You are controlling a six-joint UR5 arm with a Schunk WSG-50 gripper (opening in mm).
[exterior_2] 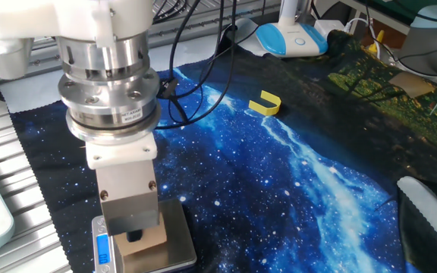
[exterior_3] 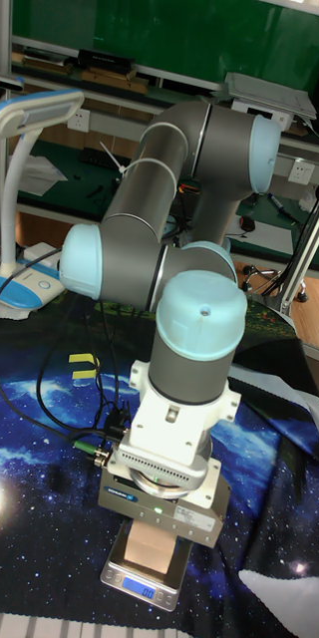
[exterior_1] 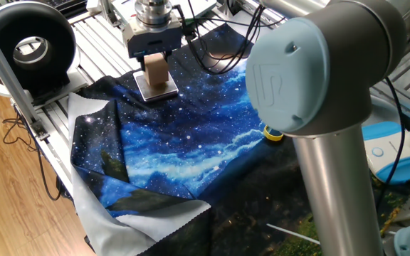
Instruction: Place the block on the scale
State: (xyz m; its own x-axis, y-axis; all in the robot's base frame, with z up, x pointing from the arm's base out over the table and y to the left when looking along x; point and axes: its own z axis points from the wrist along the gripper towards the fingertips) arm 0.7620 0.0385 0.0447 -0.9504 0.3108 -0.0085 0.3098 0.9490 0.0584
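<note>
The block (exterior_1: pixel 156 69) is a tan wooden cube held upright between the fingers of my gripper (exterior_1: pixel 155 71), which is shut on it. Its underside meets or nearly meets the silvery platform of the scale (exterior_1: pixel 164 91) at the far left of the starry cloth. In the other fixed view the gripper (exterior_2: pixel 135 235) body hides most of the block (exterior_2: pixel 149 240); the scale (exterior_2: pixel 177 235) shows a blue strip on its left edge. The tall fixed view shows the gripper (exterior_3: pixel 156 543) straight above the block (exterior_3: pixel 150 550) and scale (exterior_3: pixel 130 581).
A blue starry cloth (exterior_1: pixel 191 142) covers the table, with a folded grey edge at the front left. A yellow curved clip (exterior_2: pixel 265 103) lies mid-cloth. A white-and-blue device (exterior_2: pixel 293 38) stands at the right. Black cables (exterior_2: pixel 196 83) trail behind the gripper. A black round fan (exterior_1: pixel 30 46) sits left.
</note>
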